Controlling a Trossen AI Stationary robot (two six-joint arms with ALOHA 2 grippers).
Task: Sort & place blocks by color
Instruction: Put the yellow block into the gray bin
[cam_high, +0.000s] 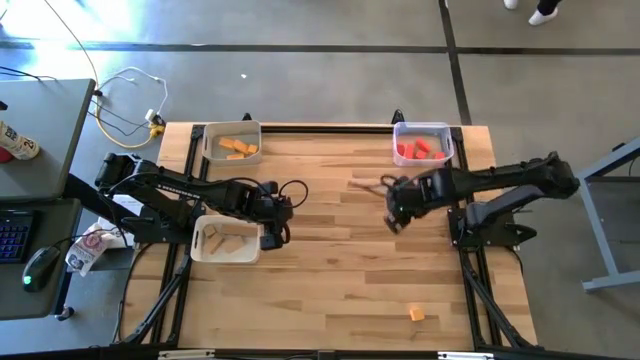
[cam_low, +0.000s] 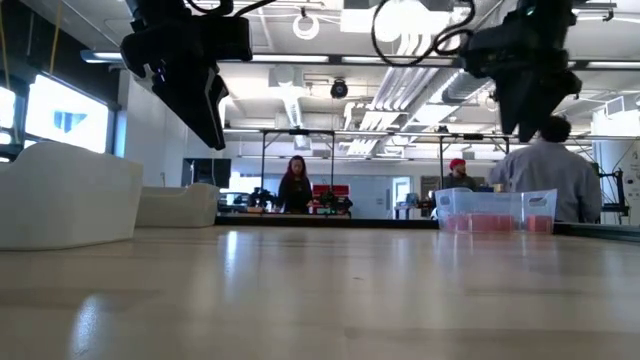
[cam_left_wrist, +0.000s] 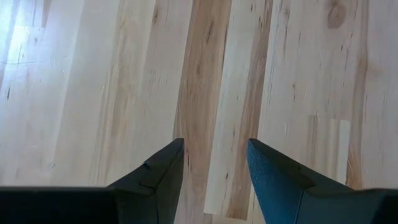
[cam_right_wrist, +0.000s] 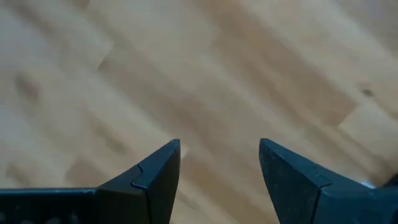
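Three pale bins hold blocks. Orange blocks (cam_high: 238, 149) lie in the far-left bin (cam_high: 209, 143), red blocks (cam_high: 420, 150) in the far-right bin (cam_high: 446, 141), and light wood blocks (cam_high: 222, 238) in the near-left bin (cam_high: 200, 250). One orange block (cam_high: 417, 314) lies alone on the table near the front right. My left gripper (cam_left_wrist: 214, 143) hangs open above bare table, just right of the near-left bin. My right gripper (cam_right_wrist: 219, 144) hangs open above bare table at mid-right, nearer than the red bin. Nothing is between either pair of fingers.
A desk with a keyboard and mouse (cam_high: 40, 262) stands left of the table, and a yellow cable (cam_high: 125, 110) lies on the floor beyond it. In the low view people (cam_low: 298, 185) show in the room behind. Bare wood spreads between the arms and toward the front.
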